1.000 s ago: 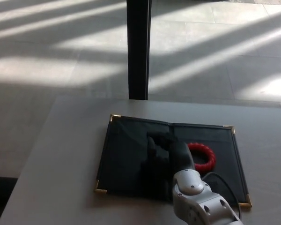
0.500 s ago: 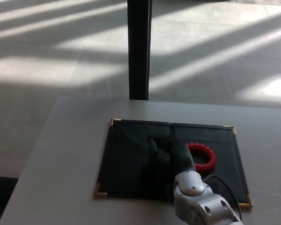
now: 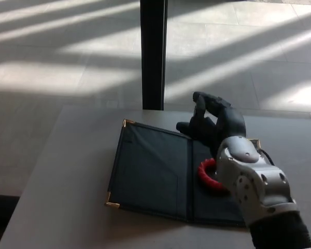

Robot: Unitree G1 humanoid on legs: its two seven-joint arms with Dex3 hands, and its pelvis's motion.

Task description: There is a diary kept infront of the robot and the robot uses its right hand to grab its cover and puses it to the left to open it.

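The dark diary (image 3: 150, 168) lies open on the grey table (image 3: 67, 171), with brass corner caps and its spine running down the middle. My right hand (image 3: 213, 120) is raised above the far edge of the right page, fingers apart and holding nothing. A red ring (image 3: 207, 175) rests on the right page, partly hidden behind my silver forearm (image 3: 251, 179). The left hand does not show.
A black post (image 3: 153, 52) stands upright just beyond the table's far edge. Sunlit floor tiles stretch behind it. The table's left edge falls off to the floor at the picture's left.
My right hand has lifted off the open cover and swung up and to the right, over the far right part of the diary. The diary stays open.
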